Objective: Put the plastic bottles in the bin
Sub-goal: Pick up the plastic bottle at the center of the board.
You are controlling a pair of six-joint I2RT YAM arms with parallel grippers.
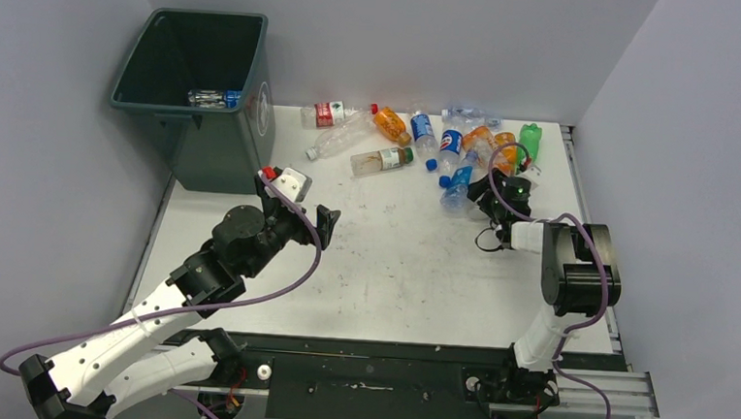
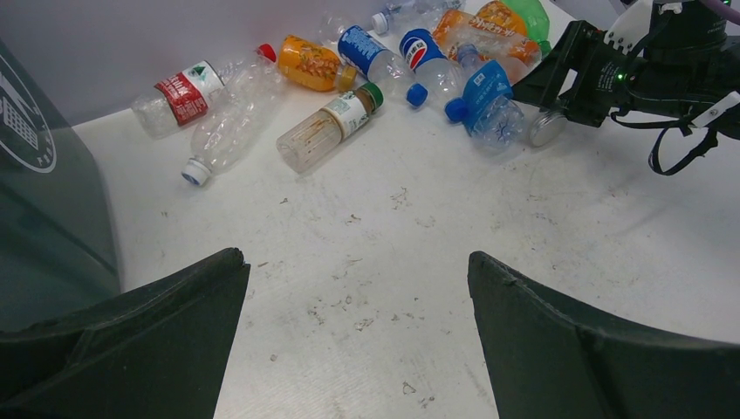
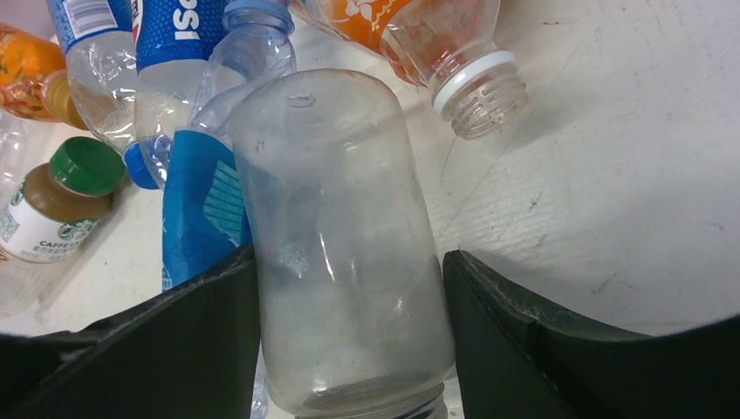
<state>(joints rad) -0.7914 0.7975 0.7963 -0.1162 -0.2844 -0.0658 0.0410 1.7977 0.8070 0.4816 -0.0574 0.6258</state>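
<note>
The bin point(image 1: 217, 152) stands at the far-left corner of your desk point(image 1: 392, 269), one bottle point(image 1: 213, 97) inside. The plastic bottles point(image 1: 448, 141) lie scattered along the far edge. Your left end effector point(image 2: 358, 262) gapes empty. Your right end effector point(image 3: 349, 262) clamps a clear bottle point(image 3: 340, 175) there.

The clear bottle point(image 3: 336, 175) within the right gripper point(image 3: 349, 255) is cut off at the bottom edge, its neck only partly seen.
</note>
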